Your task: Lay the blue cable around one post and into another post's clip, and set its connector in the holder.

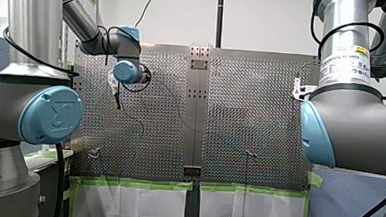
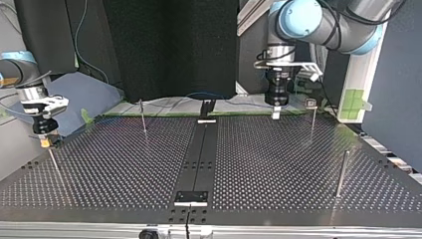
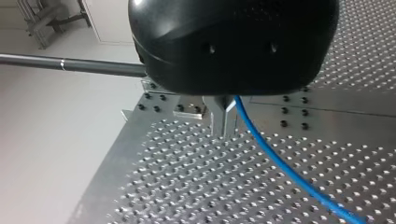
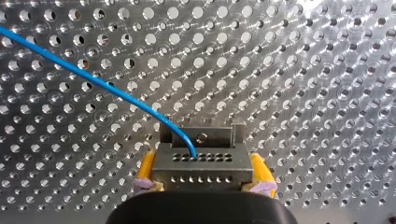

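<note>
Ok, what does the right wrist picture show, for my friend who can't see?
My right claw grips a grey connector block between its yellow pads. A thin blue cable comes out of the block and runs away over the shiny table full of holes.

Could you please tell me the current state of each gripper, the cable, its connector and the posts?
my left gripper, shut on the blue cable.
my right gripper, shut on the connector, a yellow pad at each side.
blue cable, one end in the connector, the rest running over the perforated table to my left gripper.
connector, held, not set in a holder.
post, upright, no cable visible around it.
</note>
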`<state>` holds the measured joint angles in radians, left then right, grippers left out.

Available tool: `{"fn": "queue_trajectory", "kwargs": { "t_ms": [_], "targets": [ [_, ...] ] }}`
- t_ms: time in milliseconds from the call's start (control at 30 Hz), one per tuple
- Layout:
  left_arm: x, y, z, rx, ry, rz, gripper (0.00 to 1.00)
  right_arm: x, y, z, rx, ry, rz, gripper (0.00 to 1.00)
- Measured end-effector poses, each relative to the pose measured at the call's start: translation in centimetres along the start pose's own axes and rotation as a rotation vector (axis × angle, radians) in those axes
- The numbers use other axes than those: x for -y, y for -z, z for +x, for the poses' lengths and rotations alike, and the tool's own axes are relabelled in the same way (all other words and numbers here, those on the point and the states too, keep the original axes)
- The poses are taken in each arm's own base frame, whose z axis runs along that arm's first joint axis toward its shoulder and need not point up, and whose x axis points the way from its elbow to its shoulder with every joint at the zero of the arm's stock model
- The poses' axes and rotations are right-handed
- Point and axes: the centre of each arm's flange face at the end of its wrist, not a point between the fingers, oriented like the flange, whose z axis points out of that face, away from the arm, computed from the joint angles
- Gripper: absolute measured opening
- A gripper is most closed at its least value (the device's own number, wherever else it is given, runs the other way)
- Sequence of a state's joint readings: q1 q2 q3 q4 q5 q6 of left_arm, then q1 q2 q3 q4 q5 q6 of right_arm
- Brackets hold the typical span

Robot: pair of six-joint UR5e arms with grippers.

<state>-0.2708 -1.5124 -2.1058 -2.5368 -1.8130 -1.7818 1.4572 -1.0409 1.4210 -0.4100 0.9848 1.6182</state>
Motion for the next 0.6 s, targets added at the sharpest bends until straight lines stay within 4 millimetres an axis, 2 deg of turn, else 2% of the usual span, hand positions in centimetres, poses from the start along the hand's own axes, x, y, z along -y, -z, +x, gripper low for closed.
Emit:
{"fn": "queue_trajectory", "kwargs": {
  "t_ms": [233, 600],
  "targets": [
    [0.9, -1.0, -2.8, 0.017, -0.015, 0.002, 0.00, 0.0, 0.0, 0.0, 0.000, 0.000, 0.000, 0.00],
    [1.2, -1.4, -7.0, 0.053, -0.036, -0.040, 0.00, 0.0, 0.0, 0.0, 0.000, 0.000, 0.000, 0.00]
  ]
}}
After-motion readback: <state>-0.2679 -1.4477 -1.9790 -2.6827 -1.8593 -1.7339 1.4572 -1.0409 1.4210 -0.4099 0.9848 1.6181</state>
